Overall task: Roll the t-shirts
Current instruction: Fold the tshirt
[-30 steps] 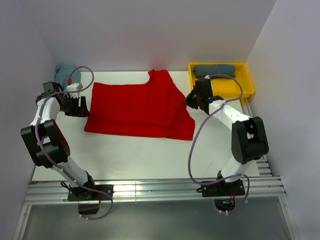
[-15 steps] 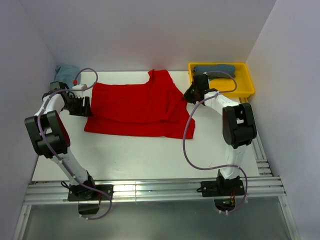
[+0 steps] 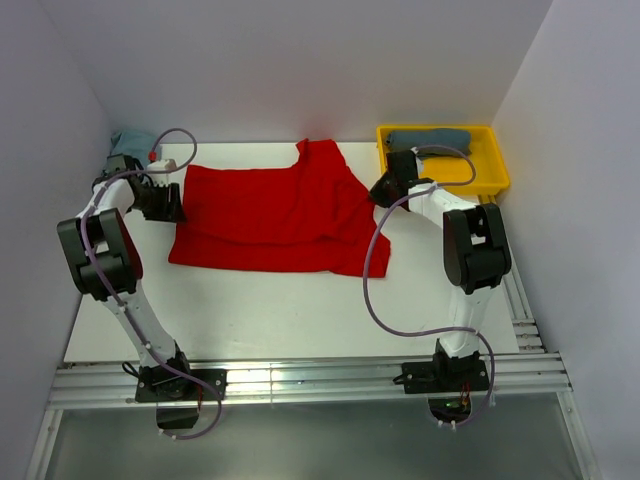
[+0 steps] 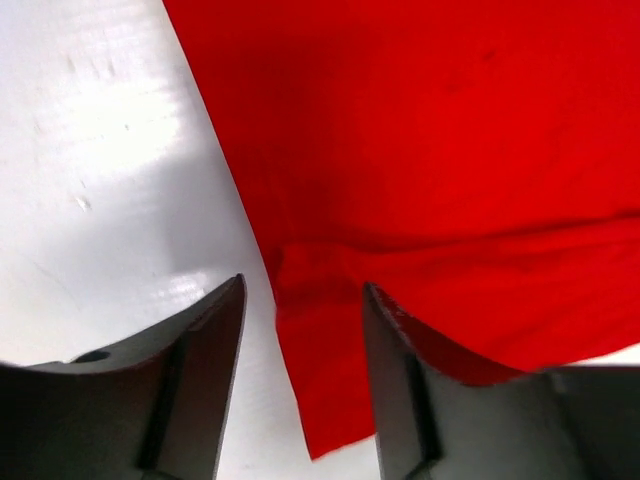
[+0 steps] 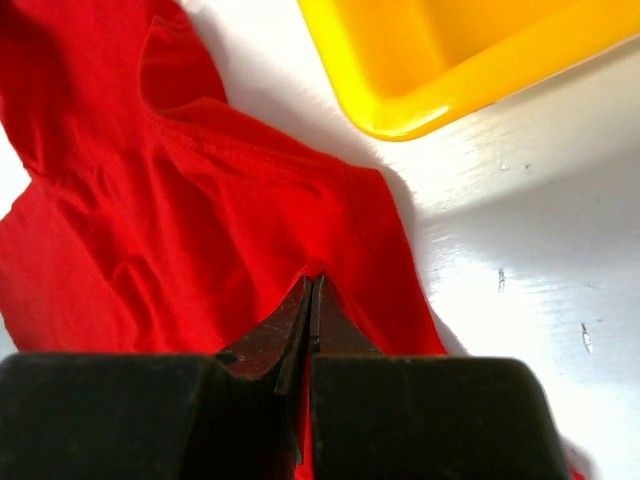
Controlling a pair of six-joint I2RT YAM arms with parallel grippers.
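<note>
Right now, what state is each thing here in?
red t-shirt, spread flat, not rolled
dark blue t-shirt, rolled, in the yellow tray
teal t-shirt, bunched up, far left corner
left gripper, open over the red t-shirt's edge
right gripper, shut on the red t-shirt

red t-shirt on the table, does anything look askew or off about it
The bright red cloth t-shirt is not lying flat: a fold runs along its near edge, and its right side is bunched into wrinkles.

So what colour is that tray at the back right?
The tray is bright yellow, seen best in the top external view.
</note>
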